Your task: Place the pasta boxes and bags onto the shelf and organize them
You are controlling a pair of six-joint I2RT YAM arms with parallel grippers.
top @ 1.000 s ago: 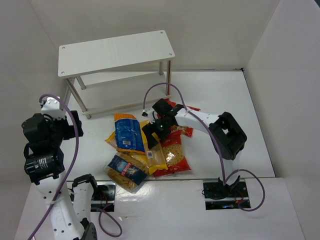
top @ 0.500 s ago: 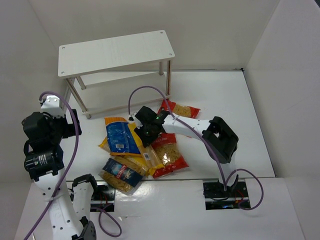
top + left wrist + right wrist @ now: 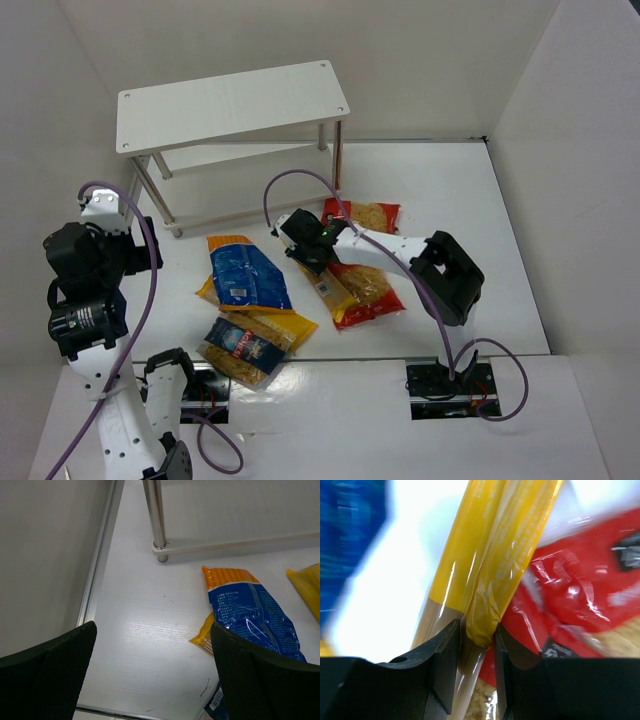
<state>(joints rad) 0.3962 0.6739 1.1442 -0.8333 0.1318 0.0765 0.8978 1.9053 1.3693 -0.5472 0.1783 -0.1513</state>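
Observation:
My right gripper is shut on one end of the long narrow yellow spaghetti pack; in the right wrist view the jaws pinch its crumpled end. The pack lies across a red windowed bag, and a second red bag sits behind the arm. A yellow-orange pack with a blue label and a clear bag with a dark-blue label lie to the left. The white shelf stands at the back left with nothing on top. My left gripper is open above the table near the blue-labelled pack.
The shelf's silver leg and lower board are just ahead of the left gripper. White walls enclose the table on the left, back and right. The right arm's purple cable loops up in front of the shelf.
The right gripper closed on the spaghetti pack and pulled it away from the blue-labelled pack. The blue-labelled pack now lies uncovered, and the red bags shifted. The left arm barely moved.

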